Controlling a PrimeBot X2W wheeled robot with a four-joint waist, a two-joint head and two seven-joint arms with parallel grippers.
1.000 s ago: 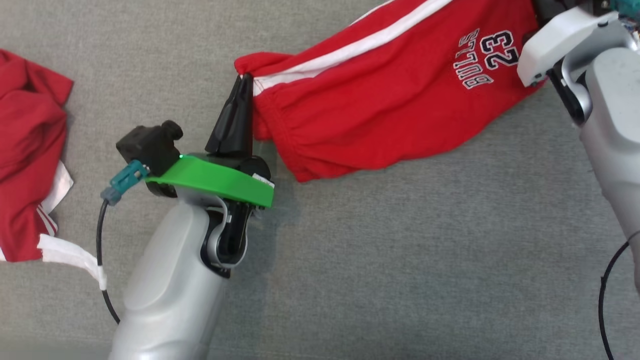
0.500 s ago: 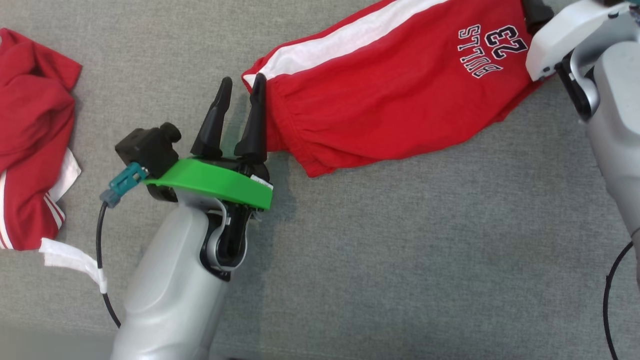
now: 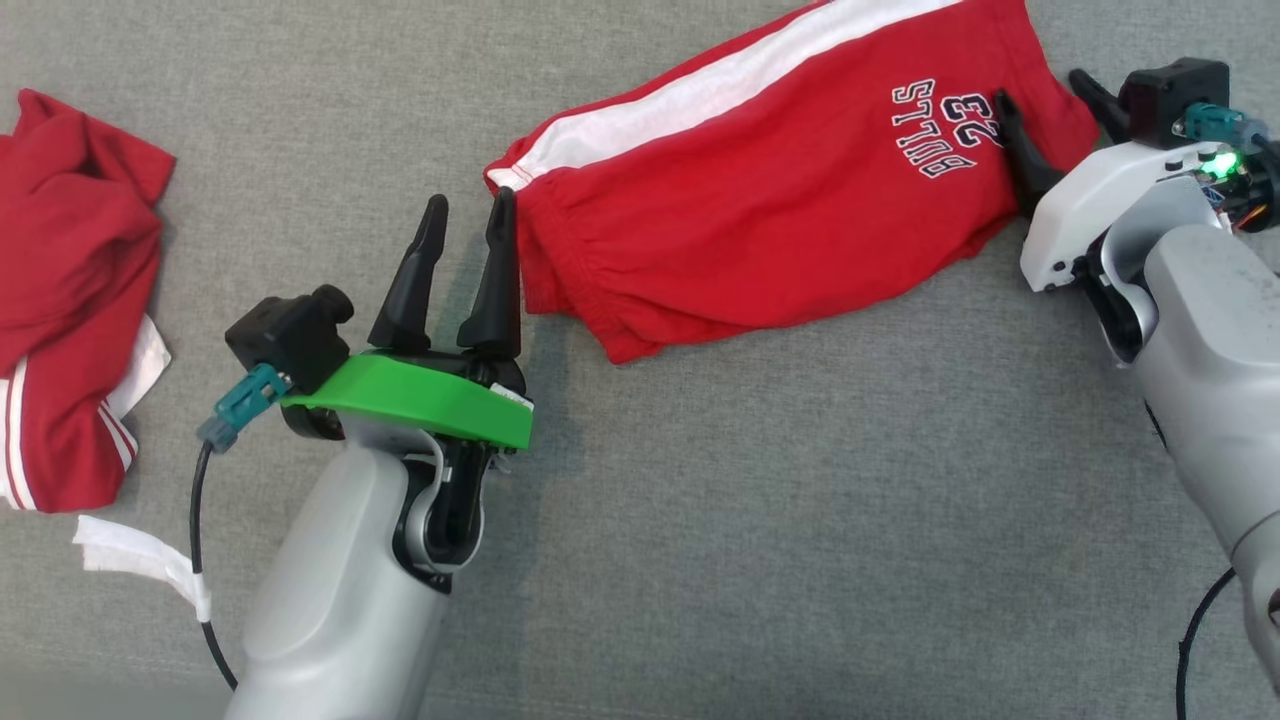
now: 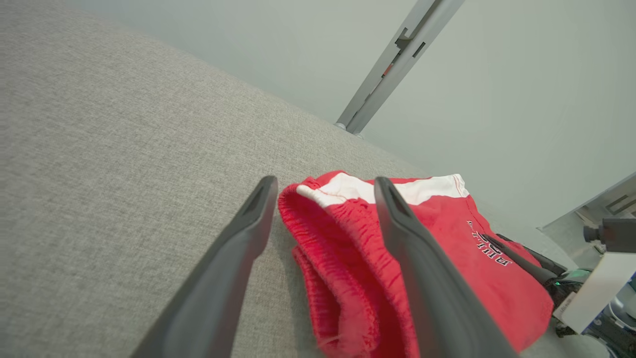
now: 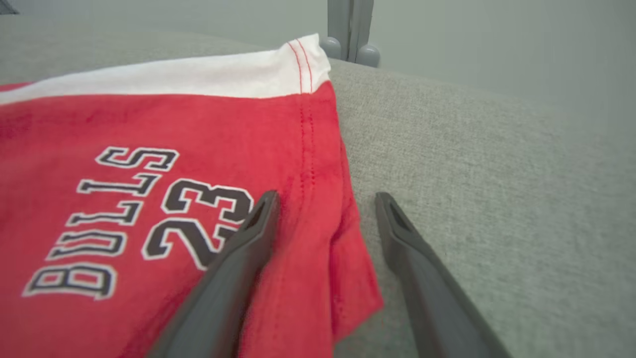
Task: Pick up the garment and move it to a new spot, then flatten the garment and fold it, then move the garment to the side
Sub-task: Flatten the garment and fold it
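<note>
Red jersey shorts with a white side stripe and a black-and-white "BULLS 23" print [image 3: 760, 200] lie flat on the grey woven fabric surface [image 3: 800, 500]. In the head view they occupy the sector from 11 to 2 o'clock. Their long axis runs from the gathered elastic waistband at 8 o'clock to the leg hem at 2 o'clock, with the stripe along the 11 o'clock edge.

The left gripper [image 3: 471, 198] stands at the waistband end with its two dark fingers spread apart and clamping nothing. In the left wrist view [image 4: 325, 180] the waistband corner of the shorts [image 4: 348, 258] lies between and under the fingers. The right gripper [image 3: 1040, 87] stands at the hem end, its fingers likewise parted and empty. In the right wrist view [image 5: 326, 195] one finger lies over the cloth [image 5: 149, 124] beside the "23" and the other over bare surface, with the hem corner between them.

A bright green plastic wrist plate [image 3: 420, 400] caps the pale left forearm. A black cable [image 3: 195, 520] drops from it at 7 o'clock, with a strip of white tape [image 3: 130, 555] beside it. A second, crumpled red-and-white garment [image 3: 70, 280] lies well apart at 9 o'clock. A grey metal post [image 4: 387, 69] rises beyond the far edge of the surface.
</note>
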